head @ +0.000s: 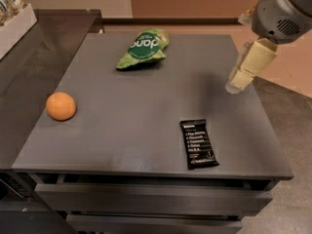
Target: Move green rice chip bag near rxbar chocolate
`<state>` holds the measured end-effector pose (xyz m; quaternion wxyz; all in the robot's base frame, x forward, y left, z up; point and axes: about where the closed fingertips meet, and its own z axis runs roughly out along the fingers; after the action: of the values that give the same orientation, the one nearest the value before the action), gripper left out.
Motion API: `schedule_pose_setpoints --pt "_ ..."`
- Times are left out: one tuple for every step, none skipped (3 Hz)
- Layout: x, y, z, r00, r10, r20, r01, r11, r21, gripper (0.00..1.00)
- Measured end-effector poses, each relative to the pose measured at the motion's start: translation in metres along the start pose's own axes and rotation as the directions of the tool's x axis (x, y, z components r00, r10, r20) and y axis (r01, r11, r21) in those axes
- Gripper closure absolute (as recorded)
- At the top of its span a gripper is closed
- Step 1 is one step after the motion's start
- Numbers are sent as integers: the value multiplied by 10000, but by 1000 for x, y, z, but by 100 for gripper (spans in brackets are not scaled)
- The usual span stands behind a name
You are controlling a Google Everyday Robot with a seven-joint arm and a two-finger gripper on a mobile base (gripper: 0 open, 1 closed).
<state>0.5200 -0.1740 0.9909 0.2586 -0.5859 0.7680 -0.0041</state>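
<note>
The green rice chip bag (143, 48) lies crinkled at the far middle of the grey table (136, 111), its dark green oval panel facing up. The rxbar chocolate (198, 143), a flat black wrapper with white text, lies near the front right edge. My gripper (239, 82) hangs above the table's right side, on a grey arm coming in from the upper right. It is well to the right of the bag and above and behind the bar, and it holds nothing that I can see.
A round orange fruit (61, 106) sits at the table's left side. A dark counter (34, 57) adjoins on the left, with a white bin (13, 18) of packets at the far left. Drawer fronts (151, 199) run below the table's front edge.
</note>
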Motion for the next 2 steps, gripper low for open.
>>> schedule_pose_setpoints --pt "-21 -19 21 9974 52 715 -84 9990 439 0" --pt "-46 -36 41 9905 102 1368 -210 9967 779 0"
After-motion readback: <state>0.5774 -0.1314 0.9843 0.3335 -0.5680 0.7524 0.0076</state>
